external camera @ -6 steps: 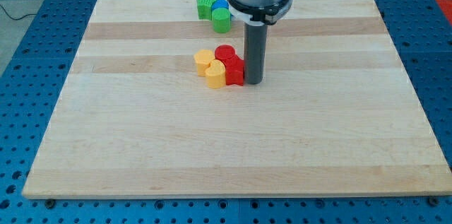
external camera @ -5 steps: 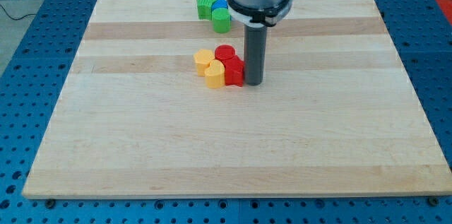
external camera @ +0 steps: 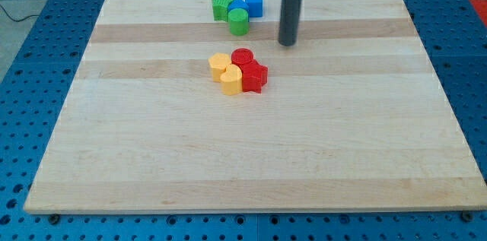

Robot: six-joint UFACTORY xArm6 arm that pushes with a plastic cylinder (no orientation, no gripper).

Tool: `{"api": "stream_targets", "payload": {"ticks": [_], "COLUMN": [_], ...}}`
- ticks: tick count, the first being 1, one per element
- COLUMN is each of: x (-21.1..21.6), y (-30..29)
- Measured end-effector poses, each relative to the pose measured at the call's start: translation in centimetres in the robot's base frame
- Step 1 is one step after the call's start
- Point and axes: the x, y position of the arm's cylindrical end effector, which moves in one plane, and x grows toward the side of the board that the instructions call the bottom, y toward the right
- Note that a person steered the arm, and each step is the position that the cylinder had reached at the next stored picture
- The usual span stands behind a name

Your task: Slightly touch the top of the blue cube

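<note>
The blue cube (external camera: 254,2) stands near the view's top edge of the wooden board (external camera: 152,157), at the right end of a small cluster. My tip (external camera: 288,44) is below and to the right of the blue cube, apart from it. A second blue block (external camera: 238,4), a green cylinder (external camera: 238,21) and a green star-like block (external camera: 221,5) sit just left of the cube.
A second cluster lies below and left of my tip: a red cylinder (external camera: 242,57), a red block (external camera: 254,77), and two yellow blocks (external camera: 220,64) (external camera: 232,79). The board rests on a blue perforated table (external camera: 46,28).
My tip has moved from beside the red block up the view and slightly right, towards the blue cube. The arm's head has left the view, uncovering the blue cube. The blocks have not moved.
</note>
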Motion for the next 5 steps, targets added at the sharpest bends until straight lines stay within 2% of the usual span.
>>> {"api": "stream_targets", "payload": {"ticks": [1,2,3,4,5], "x": [-1.7,-3.3,-7.6,-12.5,-12.7], "y": [-3.8,-3.0,-0.2,0.2,-1.1]}}
